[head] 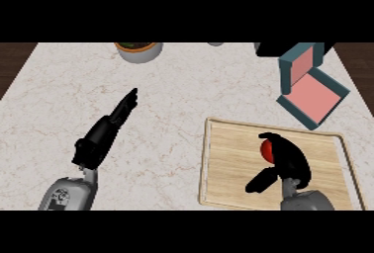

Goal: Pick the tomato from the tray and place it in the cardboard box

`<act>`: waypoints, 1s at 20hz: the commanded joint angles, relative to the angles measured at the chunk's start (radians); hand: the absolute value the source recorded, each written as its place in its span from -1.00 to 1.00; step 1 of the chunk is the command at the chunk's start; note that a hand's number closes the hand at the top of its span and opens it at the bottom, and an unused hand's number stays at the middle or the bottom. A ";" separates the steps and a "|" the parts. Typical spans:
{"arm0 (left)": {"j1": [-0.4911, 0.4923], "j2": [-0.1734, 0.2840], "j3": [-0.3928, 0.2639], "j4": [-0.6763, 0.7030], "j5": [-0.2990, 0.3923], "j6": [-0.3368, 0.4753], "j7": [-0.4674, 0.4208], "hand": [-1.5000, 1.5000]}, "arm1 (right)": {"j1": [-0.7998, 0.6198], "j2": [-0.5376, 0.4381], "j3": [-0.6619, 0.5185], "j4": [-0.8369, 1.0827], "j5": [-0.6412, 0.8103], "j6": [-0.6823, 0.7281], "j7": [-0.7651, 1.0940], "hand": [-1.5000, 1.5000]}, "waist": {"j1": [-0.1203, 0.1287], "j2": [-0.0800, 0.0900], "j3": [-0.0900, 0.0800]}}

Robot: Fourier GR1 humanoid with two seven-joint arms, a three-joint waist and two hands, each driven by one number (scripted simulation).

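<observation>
A red tomato [267,150] lies on the wooden tray [234,148] at the right of the counter, mostly hidden by my right hand [291,159]. That hand arches over it, fingers curled round its far side and thumb spread low to the left. The box [312,91] sits beyond the tray at the back right, teal outside and pink inside, its flaps open. My left hand [108,131] lies over the counter at the left, fingers straight and pointing away, holding nothing.
A grey pot with a plant [139,51] stands at the counter's far edge, left of centre. A dark object [274,48] sits behind the box. Dark wood shows past the counter's left and right ends.
</observation>
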 commanded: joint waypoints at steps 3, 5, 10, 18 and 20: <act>-0.060 -0.032 0.010 0.087 -0.034 0.027 -0.016 0.00 | 0.005 0.024 0.042 0.107 0.055 -0.038 -0.058 1.00 | -0.001 0.013 0.011; 0.016 0.035 0.034 -0.051 0.030 -0.060 0.027 0.00 | -0.028 -0.013 0.003 0.046 0.038 0.024 -0.039 1.00 | 0.004 0.010 0.011; 0.035 -0.002 0.003 -0.023 -0.015 -0.021 -0.014 0.00 | 0.051 -0.169 0.033 -0.009 0.063 -0.012 -0.291 1.00 | 0.002 0.008 0.012; -0.006 -0.011 0.012 0.008 -0.009 -0.016 0.008 0.00 | -0.030 -0.506 0.180 -0.166 0.032 0.014 -0.978 1.00 | 0.005 0.002 0.019; 0.002 -0.006 0.024 0.005 -0.007 -0.011 -0.003 0.00 | -0.017 -0.591 0.112 -0.176 0.004 -0.066 -1.131 1.00 | -0.017 0.004 0.020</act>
